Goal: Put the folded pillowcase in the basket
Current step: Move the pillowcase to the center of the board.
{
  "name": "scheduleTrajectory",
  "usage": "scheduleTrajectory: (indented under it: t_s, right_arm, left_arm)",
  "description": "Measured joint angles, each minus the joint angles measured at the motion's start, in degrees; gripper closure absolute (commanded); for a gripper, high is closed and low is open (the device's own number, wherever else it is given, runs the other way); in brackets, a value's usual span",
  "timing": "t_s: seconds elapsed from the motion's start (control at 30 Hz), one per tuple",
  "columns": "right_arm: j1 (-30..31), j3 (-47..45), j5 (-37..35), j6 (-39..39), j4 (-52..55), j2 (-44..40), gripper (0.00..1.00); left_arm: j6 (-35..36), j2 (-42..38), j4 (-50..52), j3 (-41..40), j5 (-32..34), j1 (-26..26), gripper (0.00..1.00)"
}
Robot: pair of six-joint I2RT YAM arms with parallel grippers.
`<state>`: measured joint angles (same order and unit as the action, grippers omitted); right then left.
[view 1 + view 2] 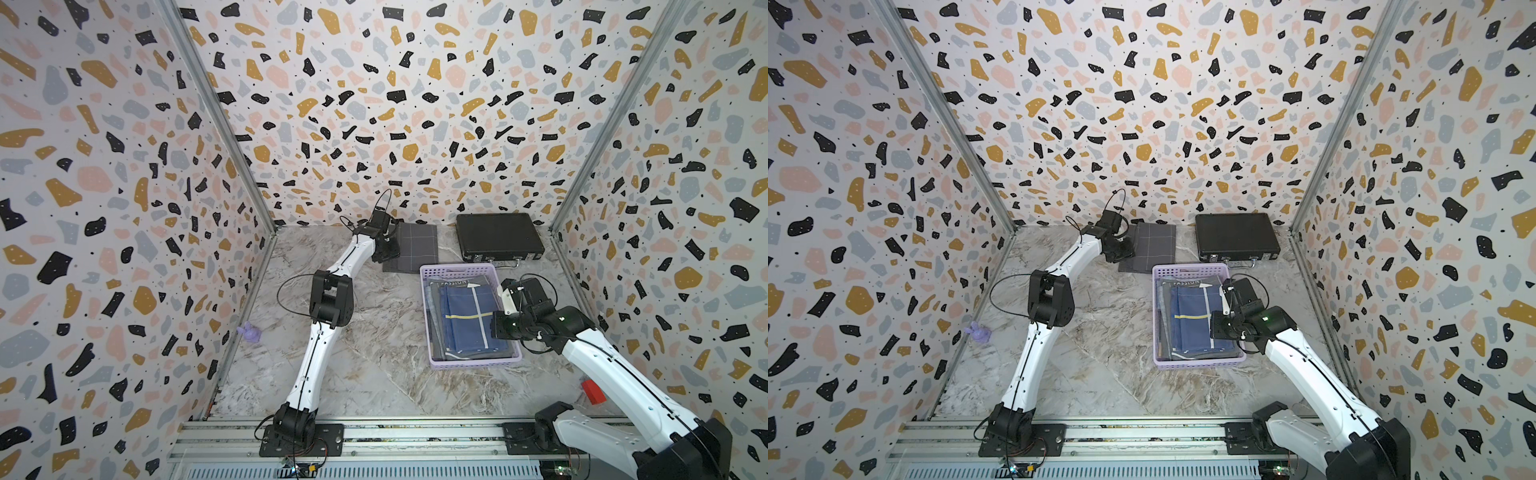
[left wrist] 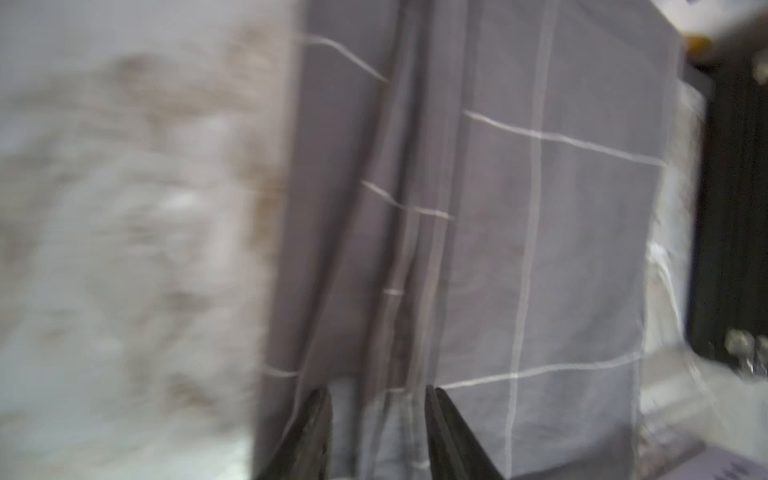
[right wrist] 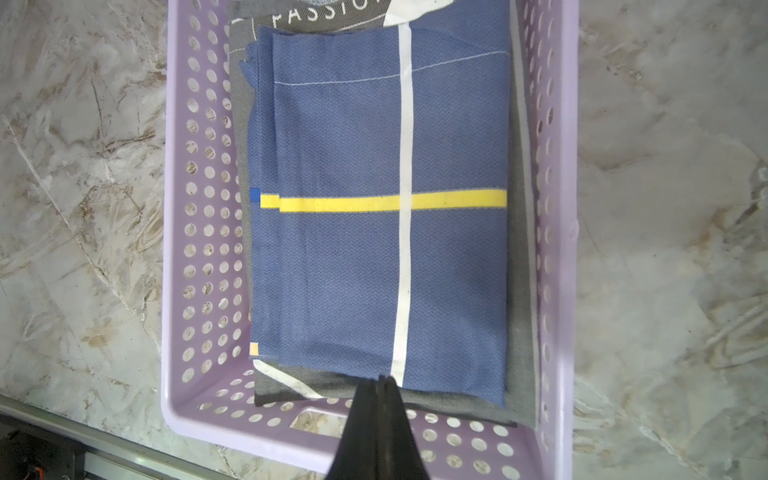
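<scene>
The folded pillowcase (image 1: 415, 249) (image 1: 1152, 245) (image 2: 561, 249), grey with thin white checks, lies flat on the marble table near the back wall. My left gripper (image 1: 388, 251) (image 1: 1121, 251) (image 2: 378, 390) is at its left edge, jaws part way apart astride a raised crease; the left wrist view is blurred. The lilac basket (image 1: 469, 363) (image 1: 1200, 360) (image 3: 557, 208) stands right of centre. It holds a folded blue cloth (image 1: 469, 320) (image 3: 374, 249) on darker grey fabric. My right gripper (image 1: 500, 328) (image 1: 1219, 330) (image 3: 384, 379) hovers over the basket's right side, shut and empty.
A black hard case (image 1: 498, 239) sits behind the basket against the back wall. A small purple toy (image 1: 249, 332) lies by the left wall and a red block (image 1: 593, 391) by the right wall. Patterned walls close in three sides.
</scene>
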<state>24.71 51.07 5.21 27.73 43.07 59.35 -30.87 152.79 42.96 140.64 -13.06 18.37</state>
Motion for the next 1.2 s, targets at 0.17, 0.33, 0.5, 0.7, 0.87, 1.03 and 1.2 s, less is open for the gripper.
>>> scheduleTrajectory:
  t_s: [0.17,0.33,0.5,0.7,0.87,1.03,1.2]
  right_arm:
    - [0.0,0.0,0.61,0.13,0.04,-2.19,1.0]
    - [0.0,0.0,1.27,0.55,0.13,-4.15,1.0]
    - [0.0,0.0,2.27,1.66,0.5,-6.95,1.0]
    - [0.0,1.01,3.5,2.67,2.62,-11.72,1.0]
    - [0.0,2.19,4.81,3.37,3.5,-13.38,1.0]
    - [0.0,3.8,5.97,3.87,4.57,-14.16,1.0]
    - [0.0,4.81,6.54,3.98,5.01,-14.16,1.0]
  left_arm:
    - [0.02,-3.85,-1.49,-6.99,-0.83,-0.2,0.62]
    - [-0.37,-10.86,-0.48,-18.56,-1.27,0.13,0.67]
    - [0.87,-17.11,0.63,-28.92,-0.66,0.28,0.71]
    - [3.52,-30.84,2.54,-50.1,0.07,-1.01,0.69]
    - [4.55,-41.68,9.62,-65.59,1.2,-2.75,0.69]
    - [4.57,-51.54,16.06,-70.51,2.62,-3.37,0.68]
    - [3.87,-61.13,17.27,-70.2,2.99,-3.37,0.68]
